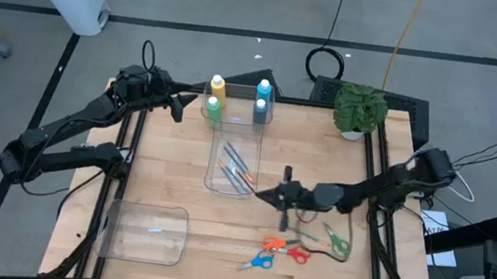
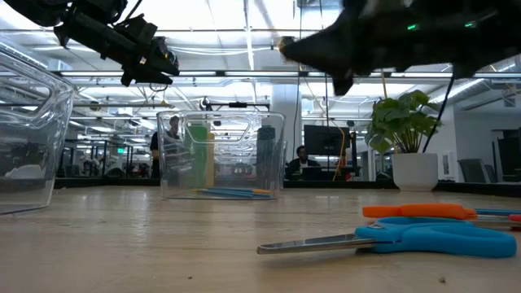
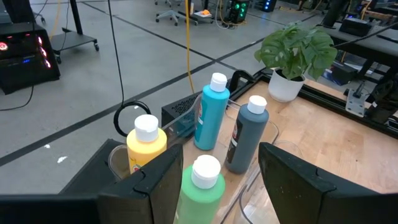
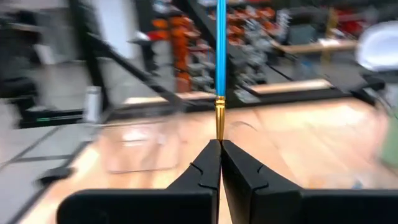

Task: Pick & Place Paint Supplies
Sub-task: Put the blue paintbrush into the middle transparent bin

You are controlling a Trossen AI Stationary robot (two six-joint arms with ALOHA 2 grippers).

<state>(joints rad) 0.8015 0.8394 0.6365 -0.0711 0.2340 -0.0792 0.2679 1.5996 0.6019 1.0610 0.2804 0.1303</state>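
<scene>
Yellow (image 3: 147,148), green (image 3: 202,186), light blue (image 3: 212,112) and grey-blue (image 3: 248,134) paint bottles stand upright in a clear bin (image 1: 232,156). Several brushes (image 1: 237,168) lie in a separate clear bin in front of it. My left gripper (image 1: 182,106) hovers open just left of the bottles, higher than them and apart from them; in its wrist view the green bottle shows beyond the gap. My right gripper (image 1: 259,195) hangs above the table to the right of the brush bin, shut on a blue-handled brush (image 4: 221,50) with a gold ferrule. My right gripper pinches the brush between its two fingertips just below the gold ferrule (image 4: 219,127); the bristle end is hidden between the fingers. The fingers lie about level and cross the brush. The handle stands up from the fingertips, lifted clear of the table.
Orange scissors (image 1: 288,247), blue scissors (image 1: 256,262) and a green-handled tool (image 1: 336,242) lie near the front right. A third clear container (image 1: 146,231) sits at the front left. A potted plant (image 1: 360,110) stands at the far right corner.
</scene>
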